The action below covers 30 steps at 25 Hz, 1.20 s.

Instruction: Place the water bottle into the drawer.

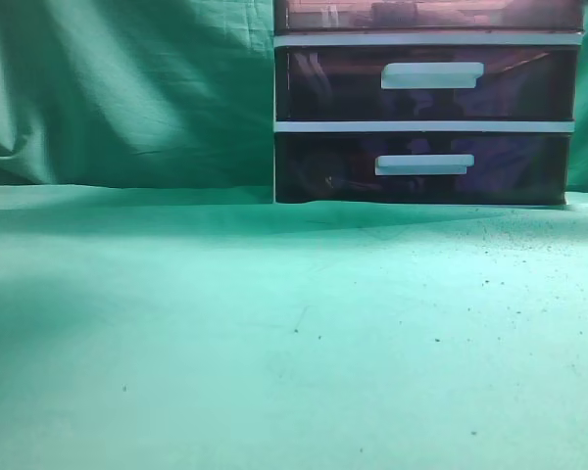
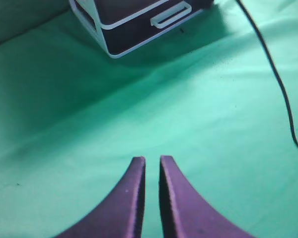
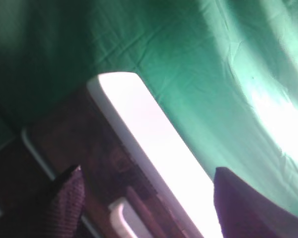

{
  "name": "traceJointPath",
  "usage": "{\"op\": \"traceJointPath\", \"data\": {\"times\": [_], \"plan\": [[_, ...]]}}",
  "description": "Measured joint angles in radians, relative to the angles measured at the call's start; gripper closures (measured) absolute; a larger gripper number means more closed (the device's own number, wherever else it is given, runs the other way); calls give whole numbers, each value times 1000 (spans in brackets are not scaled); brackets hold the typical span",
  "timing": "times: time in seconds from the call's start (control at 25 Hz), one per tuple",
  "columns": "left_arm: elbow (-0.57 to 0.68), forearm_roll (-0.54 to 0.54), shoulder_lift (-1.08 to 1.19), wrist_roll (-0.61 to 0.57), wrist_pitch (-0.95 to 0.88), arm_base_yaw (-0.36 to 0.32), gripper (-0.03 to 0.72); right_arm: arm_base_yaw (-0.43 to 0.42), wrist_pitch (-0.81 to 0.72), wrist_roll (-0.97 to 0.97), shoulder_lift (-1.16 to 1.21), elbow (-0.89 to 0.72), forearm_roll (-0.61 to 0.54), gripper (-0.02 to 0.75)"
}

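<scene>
Wrinkled green cloth (image 1: 176,323) under plastic drawer (image 3: 109,163); left jaws pressed together, right jaws spread.

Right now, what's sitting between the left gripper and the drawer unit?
Nothing: in the left wrist view only bare green cloth lies between the left gripper and the drawer unit.

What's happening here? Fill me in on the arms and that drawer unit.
The right gripper is open, up at the top drawer of the drawer unit, its fingers either side of the unit's white top edge. The left gripper is shut on nothing, above the green cloth. No water bottle shows in any view.
</scene>
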<state>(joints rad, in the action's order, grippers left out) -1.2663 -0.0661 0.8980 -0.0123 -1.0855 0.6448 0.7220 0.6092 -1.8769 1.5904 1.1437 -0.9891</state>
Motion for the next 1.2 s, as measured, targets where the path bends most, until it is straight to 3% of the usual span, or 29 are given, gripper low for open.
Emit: {"op": "traceJointPath", "data": {"times": [0.16,0.32,0.44,0.8,1.0,1.2], "plan": [[2,10,-25,96,31,0,619,191,37,-216,-110,0,-387,220],[4,49,-139,113,89,0,619,398,192,-258,-217,0,-664,220],[57,76,-266,105,148,0,619,513,312,-263,-280,0,-819,330],[500,180,-673,52,362,0,619,764,600,-265,-402,0,-820,738],[747,219,-876,47,522,0,619,833,621,-265,-473,0,-820,738],[958,223,-912,56,700,0,619,895,627,-263,-511,0,-820,738]]}}
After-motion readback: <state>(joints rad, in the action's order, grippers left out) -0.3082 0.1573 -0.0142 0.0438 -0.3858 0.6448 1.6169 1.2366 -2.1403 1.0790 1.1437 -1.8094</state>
